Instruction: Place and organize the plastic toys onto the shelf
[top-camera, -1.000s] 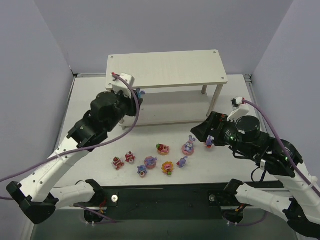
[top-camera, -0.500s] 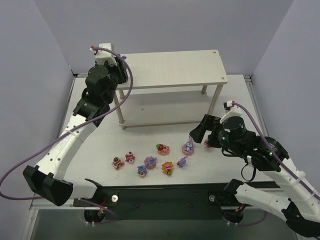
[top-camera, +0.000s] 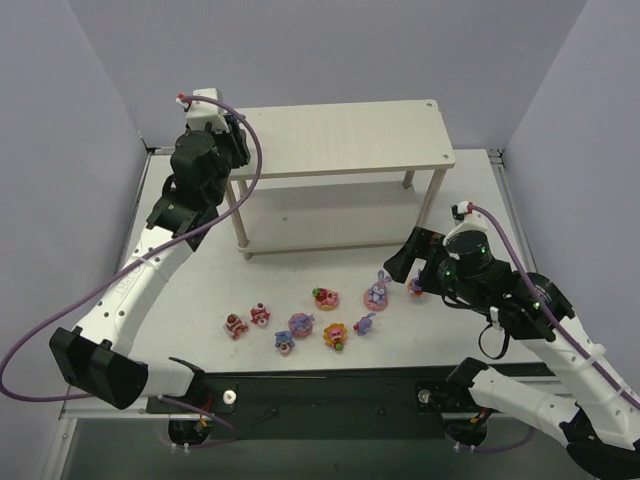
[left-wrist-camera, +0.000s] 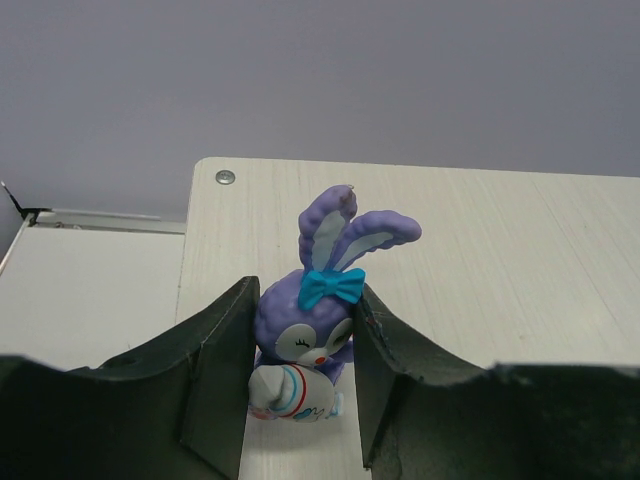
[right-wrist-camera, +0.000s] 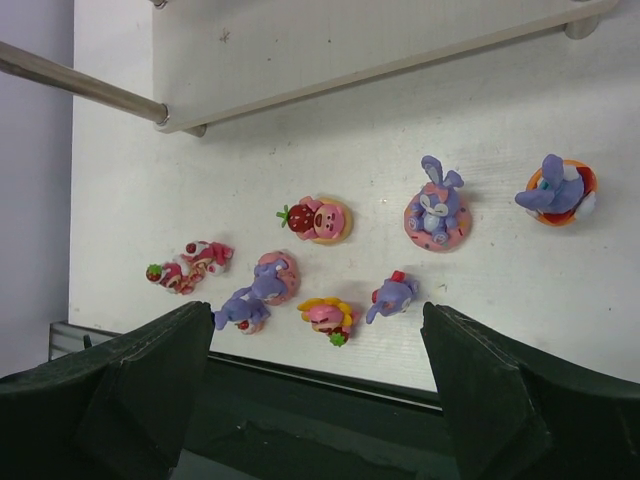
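The bunny (left-wrist-camera: 318, 310), the purple one with the blue bow, is upright and pinched at the body between the jaws of the left gripper (left-wrist-camera: 305, 335). So that pincer is clamped on it, ears poking up free. It's over the shelf (left-wrist-camera: 480, 260), right at the 10 o'clock corner of the top, close to the screw (left-wrist-camera: 225, 177). I can't tell from the wrist view whether its base is touching the wood or just above it.

My take on doing this step well:
- Bring it straight down till the base sits flat, then let go slowly so it doesn't tip. It looks top-heavy with those ears.
- Move it in from the edge towards 3 o'clock a bit, because it's near the 9 o'clock lip.
- Start a neat row from that end, since plenty more are coming.
- Pull back level, away from the bunny, so the fingers don't clip the ears.

The other toys (top-camera: 324, 297) are on the table (top-camera: 200, 290), scattered at 6 o'clock from the shelf, nine by my count. The right gripper (top-camera: 405, 262) hovers over their 3 o'clock end with its jaws wide apart and nothing in them.
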